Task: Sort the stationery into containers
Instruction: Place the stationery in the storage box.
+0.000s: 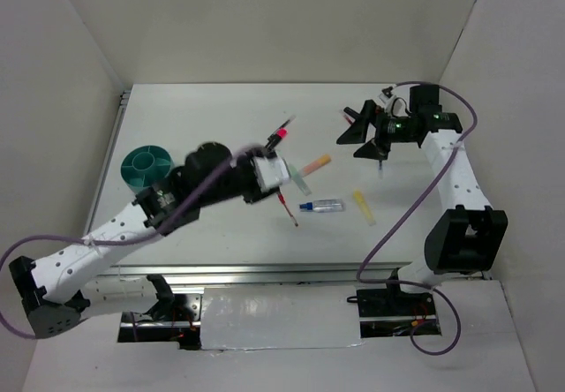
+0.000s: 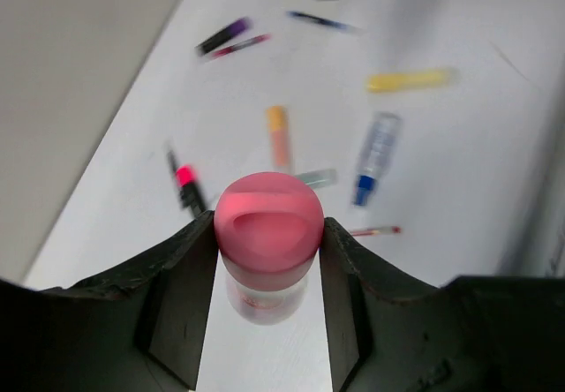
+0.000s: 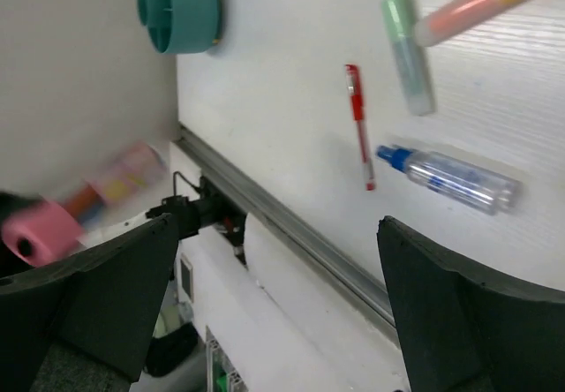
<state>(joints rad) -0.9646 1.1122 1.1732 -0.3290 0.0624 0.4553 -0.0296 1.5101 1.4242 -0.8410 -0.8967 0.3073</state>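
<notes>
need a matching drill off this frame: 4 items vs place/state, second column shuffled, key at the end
Items
1. pink highlighter
2. teal cup
3. yellow highlighter
4. right gripper

Place or state
A. open, nothing between its fingers
B. lying on the table, just right of the blue-capped tube in the top view
C. clamped in the left gripper
D. standing at the far left side of the table

Pairs: 1-C, 2-D, 3-B, 4-A
</notes>
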